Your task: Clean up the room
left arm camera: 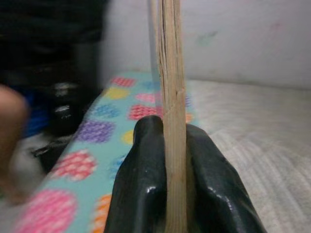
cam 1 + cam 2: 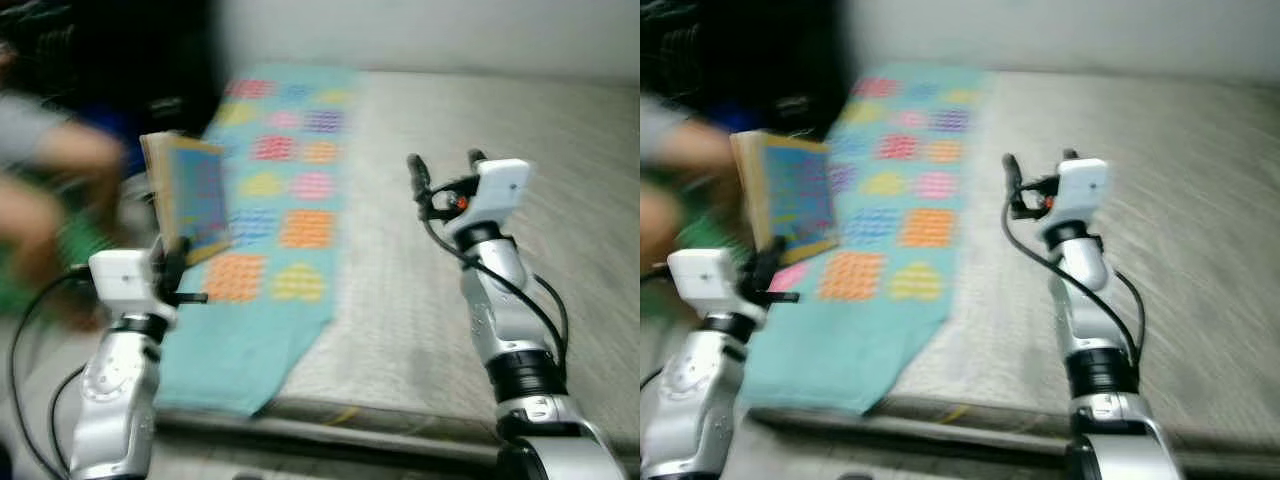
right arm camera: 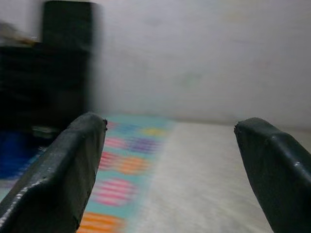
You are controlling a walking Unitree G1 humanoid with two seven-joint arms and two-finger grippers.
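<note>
My left gripper [image 2: 172, 262] is shut on a wooden board with a blue face, held upright above the left edge of the bed. In the left wrist view the board's wooden edge stands between my two black fingers [image 1: 141, 184]. My right gripper [image 2: 445, 165] is raised over the grey mattress [image 2: 500, 130], open, with nothing between its fingers [image 3: 63, 170]. A teal blanket [image 2: 280, 220] with coloured patches lies along the mattress's left side. The pictures are blurred.
A person's legs [image 2: 60, 160] and blurred body are at the far left beside the bed. Dark furniture [image 2: 110, 60] stands at the back left. A pale wall [image 2: 450, 30] runs behind the bed. The mattress's front edge [image 2: 380, 420] is close to me.
</note>
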